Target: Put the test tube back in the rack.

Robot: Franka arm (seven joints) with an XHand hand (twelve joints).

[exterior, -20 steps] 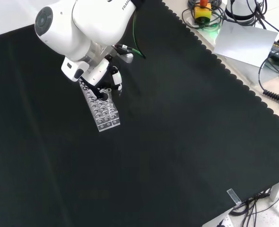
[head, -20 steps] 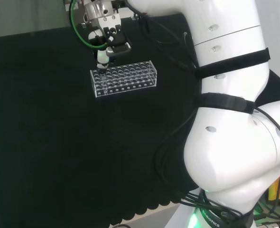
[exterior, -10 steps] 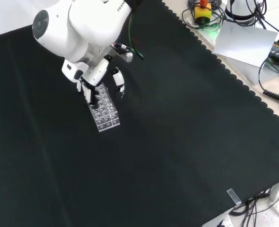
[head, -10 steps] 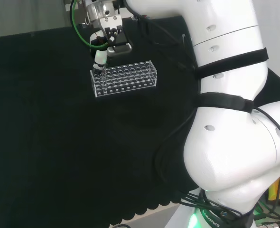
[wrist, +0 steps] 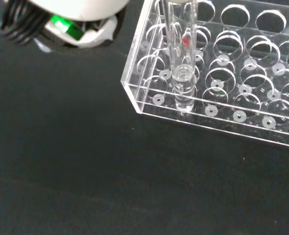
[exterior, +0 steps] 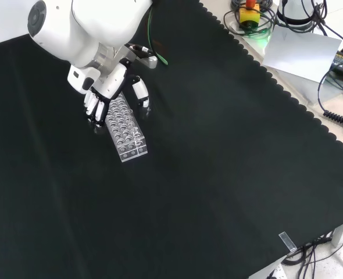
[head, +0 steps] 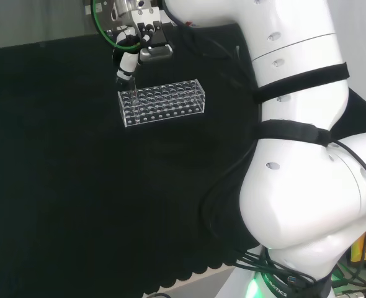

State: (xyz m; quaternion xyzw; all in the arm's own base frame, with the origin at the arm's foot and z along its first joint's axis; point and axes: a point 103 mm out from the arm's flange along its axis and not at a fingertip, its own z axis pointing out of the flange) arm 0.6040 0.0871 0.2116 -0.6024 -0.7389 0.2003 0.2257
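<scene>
Clear glass test tube stood upright in the second hole from the end of the clear plastic rack. Black and white hand hovered above it, fingers relaxed, holding nothing. Bare black cloth lay open beyond the rack.

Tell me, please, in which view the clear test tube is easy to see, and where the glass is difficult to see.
Wrist view: the test tube stands sharp in the rack, bright reflections outlining it. Head view: the tube is faint.

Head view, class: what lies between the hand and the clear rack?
The test tube stands upright in the rack at its left end, just below the hand; otherwise black cloth.
</scene>
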